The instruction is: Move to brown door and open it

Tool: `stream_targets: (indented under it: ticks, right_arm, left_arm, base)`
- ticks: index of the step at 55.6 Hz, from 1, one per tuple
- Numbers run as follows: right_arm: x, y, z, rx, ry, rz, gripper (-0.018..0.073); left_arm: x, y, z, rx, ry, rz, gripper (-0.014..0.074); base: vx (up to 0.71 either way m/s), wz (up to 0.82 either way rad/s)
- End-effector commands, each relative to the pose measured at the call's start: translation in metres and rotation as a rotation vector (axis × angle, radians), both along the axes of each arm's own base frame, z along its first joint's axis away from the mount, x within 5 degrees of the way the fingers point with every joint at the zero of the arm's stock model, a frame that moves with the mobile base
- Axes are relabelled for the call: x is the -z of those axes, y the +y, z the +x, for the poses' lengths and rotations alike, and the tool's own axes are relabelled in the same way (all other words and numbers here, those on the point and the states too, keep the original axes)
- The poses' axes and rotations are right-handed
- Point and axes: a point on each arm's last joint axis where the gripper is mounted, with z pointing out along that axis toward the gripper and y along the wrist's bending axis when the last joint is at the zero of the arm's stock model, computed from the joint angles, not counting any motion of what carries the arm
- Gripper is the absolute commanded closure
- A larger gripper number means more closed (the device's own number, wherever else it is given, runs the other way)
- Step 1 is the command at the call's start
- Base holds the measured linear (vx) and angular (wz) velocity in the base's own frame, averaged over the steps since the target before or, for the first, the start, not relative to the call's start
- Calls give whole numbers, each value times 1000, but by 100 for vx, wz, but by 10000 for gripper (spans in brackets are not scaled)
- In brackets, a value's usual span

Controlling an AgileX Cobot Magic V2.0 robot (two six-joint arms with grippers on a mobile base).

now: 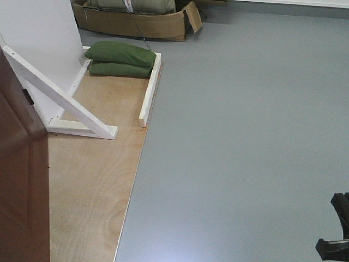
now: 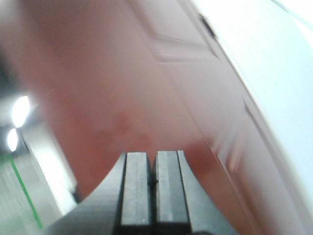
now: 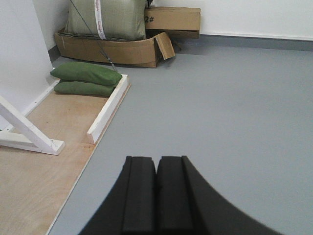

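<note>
The brown door [image 1: 19, 180] stands at the left edge of the front view, swung out over the plywood floor panel [image 1: 92, 180]. In the left wrist view the door's panelled face [image 2: 146, 98] crosses the frame, blurred, close in front of my left gripper [image 2: 152, 155], which is shut and empty. No handle shows. My right gripper [image 3: 157, 159] is shut and empty, held over the grey floor [image 3: 220, 107]. A dark part of the right arm [image 1: 337, 229] shows at the front view's lower right.
A white wall panel [image 1: 43, 38] with a white diagonal brace [image 1: 60, 95] stands on the plywood. Two green sandbags [image 1: 121, 59] lie against a white rail [image 1: 150, 90]. Cardboard boxes [image 1: 136, 22] sit at the back.
</note>
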Motion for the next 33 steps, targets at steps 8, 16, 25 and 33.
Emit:
stream_targets:
  ticks: [8, 16, 25, 33]
  right_arm:
    - [-6, 0, 2, 2, -83, -6, 559]
    - [-6, 0, 2, 2, -83, -6, 559]
    - [-6, 0, 2, 2, -83, -6, 559]
    - [-6, 0, 2, 2, -83, -6, 559]
  left_arm:
    - [-14, 18, -24, -68, -484, -357, 603]
    - [-10, 28, -37, -186, -632, -457, 603]
    - [-5, 34, -36, -321, -637, -484, 603]
    - [0, 39, -20, -423, -569, -504, 603]
  base:
    - [0, 0]
    - [0, 0]
    - [0, 0]
    - [0, 0]
